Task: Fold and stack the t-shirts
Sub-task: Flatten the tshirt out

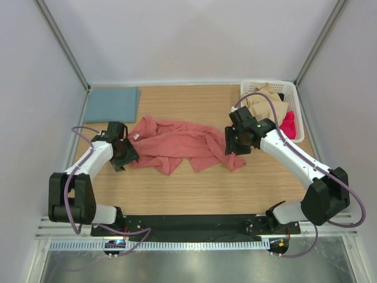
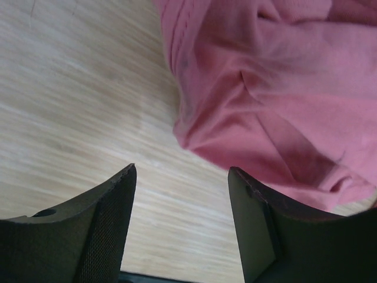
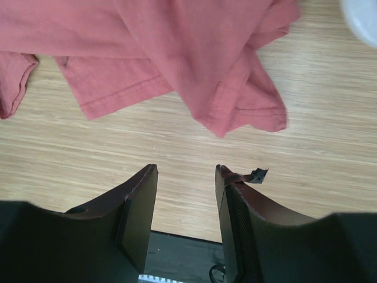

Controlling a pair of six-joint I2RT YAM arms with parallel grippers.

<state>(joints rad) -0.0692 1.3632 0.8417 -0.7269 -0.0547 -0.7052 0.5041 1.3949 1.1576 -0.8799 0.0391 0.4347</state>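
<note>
Two grippers are held spread, empty: left gripper [image 2: 181, 171] at 9 o'clock of the one crumpled red shirt [image 1: 177, 144], right gripper [image 3: 185, 170] at 3. One folded teal shirt [image 1: 112, 104] is laid at 11 o'clock, one basket [image 1: 298, 115] at 1.

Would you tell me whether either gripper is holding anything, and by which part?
Nothing is held: the left gripper and right gripper are both open near the salmon-red t-shirt.

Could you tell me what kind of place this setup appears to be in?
Likely a lab test cell for laundry-folding trials: plain white walls box in a wooden table, a basket of clothes sits at its far right corner, and a red shirt lies crumpled mid-table.
</note>
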